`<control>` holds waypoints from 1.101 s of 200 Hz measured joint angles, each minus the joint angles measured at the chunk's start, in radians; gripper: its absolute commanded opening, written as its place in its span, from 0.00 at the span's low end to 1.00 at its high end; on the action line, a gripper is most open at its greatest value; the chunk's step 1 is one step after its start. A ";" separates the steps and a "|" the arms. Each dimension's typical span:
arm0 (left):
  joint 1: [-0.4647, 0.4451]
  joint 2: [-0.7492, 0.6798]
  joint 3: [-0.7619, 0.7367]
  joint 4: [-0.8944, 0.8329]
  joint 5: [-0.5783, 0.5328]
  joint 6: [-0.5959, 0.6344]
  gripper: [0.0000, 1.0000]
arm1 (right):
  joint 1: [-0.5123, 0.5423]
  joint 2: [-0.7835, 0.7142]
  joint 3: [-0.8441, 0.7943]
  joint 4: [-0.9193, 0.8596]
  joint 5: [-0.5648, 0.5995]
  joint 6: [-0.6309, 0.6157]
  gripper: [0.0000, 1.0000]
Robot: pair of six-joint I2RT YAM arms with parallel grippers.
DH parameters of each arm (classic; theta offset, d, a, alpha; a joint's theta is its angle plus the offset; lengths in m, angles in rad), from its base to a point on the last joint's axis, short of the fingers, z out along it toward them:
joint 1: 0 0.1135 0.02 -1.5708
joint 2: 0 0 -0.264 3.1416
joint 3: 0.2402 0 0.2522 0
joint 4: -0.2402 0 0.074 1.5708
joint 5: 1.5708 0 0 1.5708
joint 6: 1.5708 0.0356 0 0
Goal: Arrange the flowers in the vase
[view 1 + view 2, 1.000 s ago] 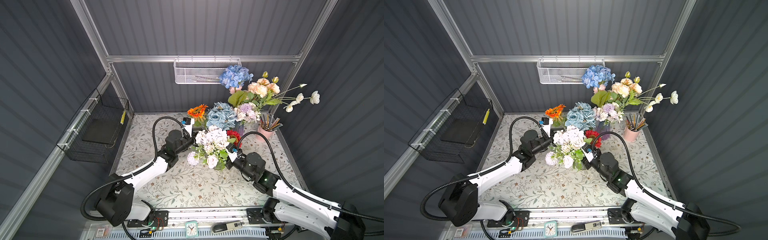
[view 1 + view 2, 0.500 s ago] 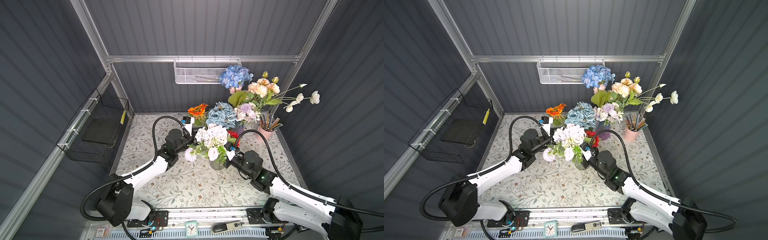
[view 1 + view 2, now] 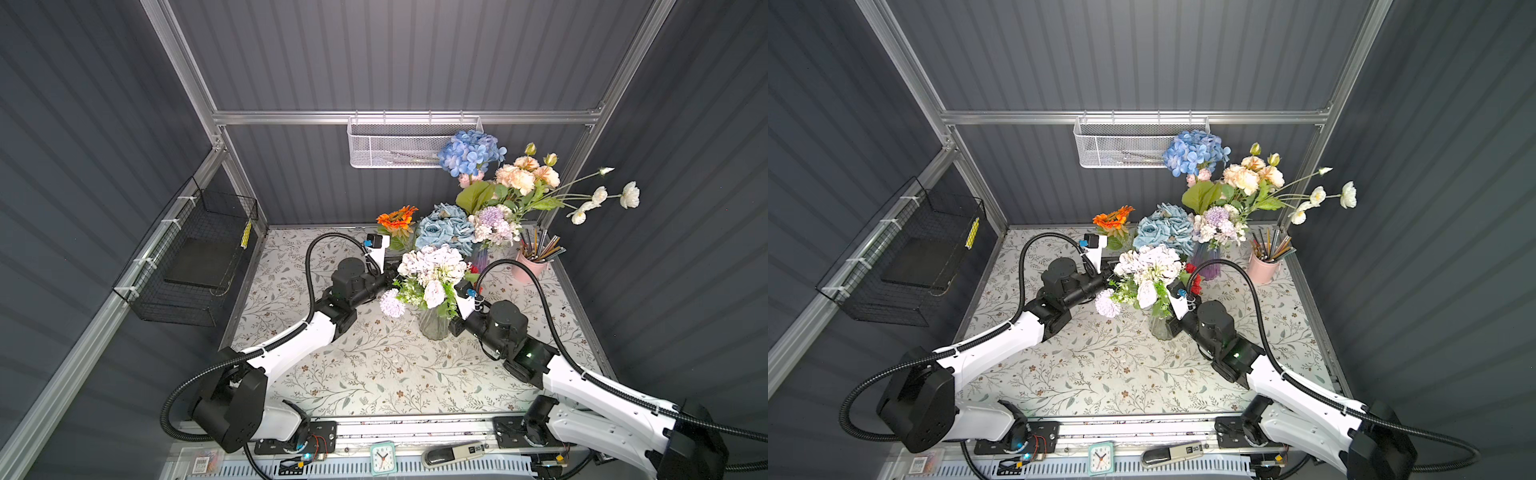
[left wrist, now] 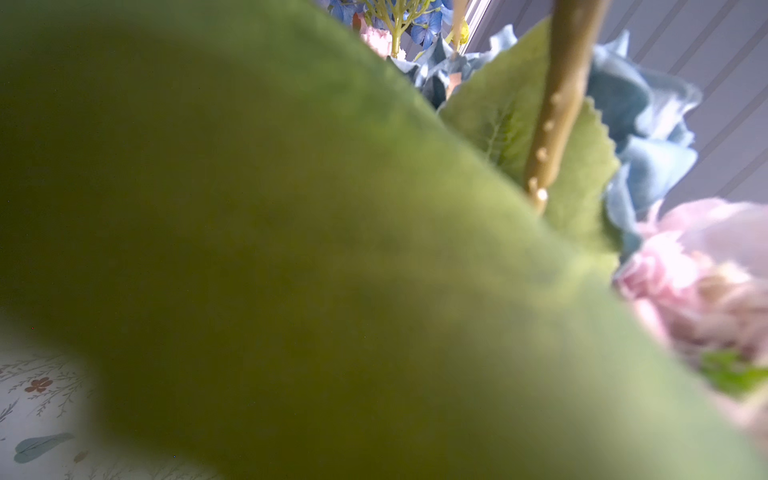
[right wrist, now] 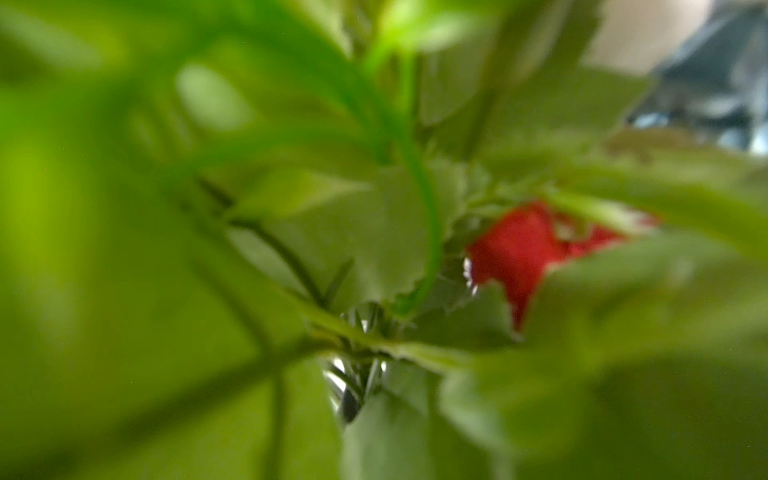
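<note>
A clear glass vase (image 3: 433, 325) (image 3: 1160, 327) stands mid-table and holds flowers (image 3: 432, 270) (image 3: 1150, 268) in white, pink and lilac. My left gripper (image 3: 388, 274) reaches in from the left, and the blooms hide its fingertips. A blurred green leaf (image 4: 291, 249) fills the left wrist view, so its jaws do not show. My right gripper (image 3: 454, 327) (image 3: 1173, 325) is shut against the vase's right side, under the leaves. What it pinches cannot be made out. In the right wrist view, leaves crowd around the vase's glinting glass (image 5: 357, 374) and a red daisy (image 5: 515, 253).
A purple vase (image 3: 481, 261) at the back holds blue hydrangea (image 3: 469, 151), peach roses (image 3: 523, 176) and white poppies (image 3: 598, 197). Blue roses (image 3: 444, 228) and an orange daisy (image 3: 397, 218) stand beside it. A pink pencil cup (image 3: 530, 268) sits back right. Wire baskets (image 3: 399, 143) (image 3: 195, 257) hang on the walls.
My right gripper has moved in against the vase and gone from partly open to shut. The bouquet has shifted slightly. The left arm has hardly moved.
</note>
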 measured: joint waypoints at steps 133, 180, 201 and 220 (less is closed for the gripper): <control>0.000 -0.025 0.067 -0.099 -0.003 -0.031 0.47 | 0.000 -0.124 0.068 -0.261 -0.059 0.018 0.62; 0.000 -0.024 0.088 -0.128 -0.003 -0.039 0.47 | 0.000 -0.083 0.097 -0.205 -0.095 0.013 0.55; 0.000 -0.021 0.088 -0.133 -0.003 -0.043 0.47 | 0.000 -0.050 0.111 -0.173 -0.098 -0.001 0.39; 0.000 -0.021 0.089 -0.143 -0.003 -0.043 0.47 | 0.000 -0.028 0.118 -0.161 -0.095 0.006 0.27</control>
